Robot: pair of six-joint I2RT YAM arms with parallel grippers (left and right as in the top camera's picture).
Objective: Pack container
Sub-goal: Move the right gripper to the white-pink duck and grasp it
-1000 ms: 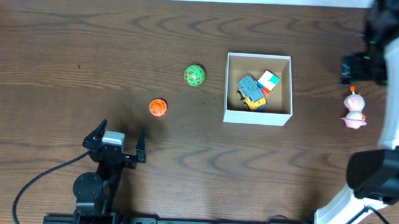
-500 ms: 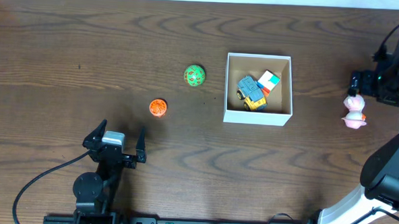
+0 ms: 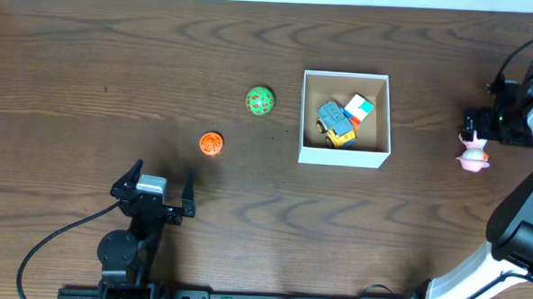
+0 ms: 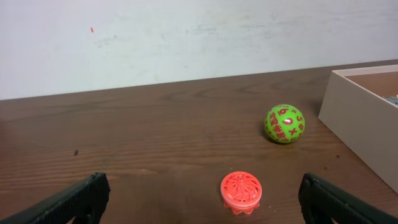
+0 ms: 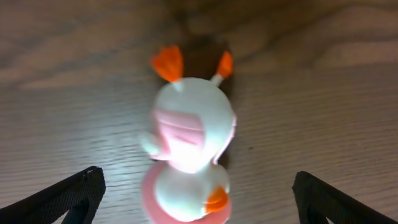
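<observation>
The container [image 3: 343,156] is a square white box right of centre, holding a blue-and-yellow truck [image 3: 335,123] and a white, red and teal cube [image 3: 359,108]. Its wall shows at the right of the left wrist view [image 4: 364,118]. A pink-and-white duck toy [image 3: 472,155] lies right of the box. My right gripper [image 3: 477,125] is open over it, with the duck [image 5: 186,143] between the spread fingers [image 5: 199,190]. A green ball [image 3: 260,100] [image 4: 285,124] and an orange disc [image 3: 211,143] [image 4: 240,191] lie left of the box. My left gripper [image 3: 153,190] [image 4: 202,199] is open and empty, short of the disc.
The dark wooden table [image 3: 90,70] runs to a white wall at the back [image 4: 186,37]. The right arm's white links [image 3: 526,179] stand along the right edge. A black cable [image 3: 55,239] trails from the left gripper.
The right gripper has moved from the far back right corner toward the front, over the duck toy. The left arm and the toys have not moved.
</observation>
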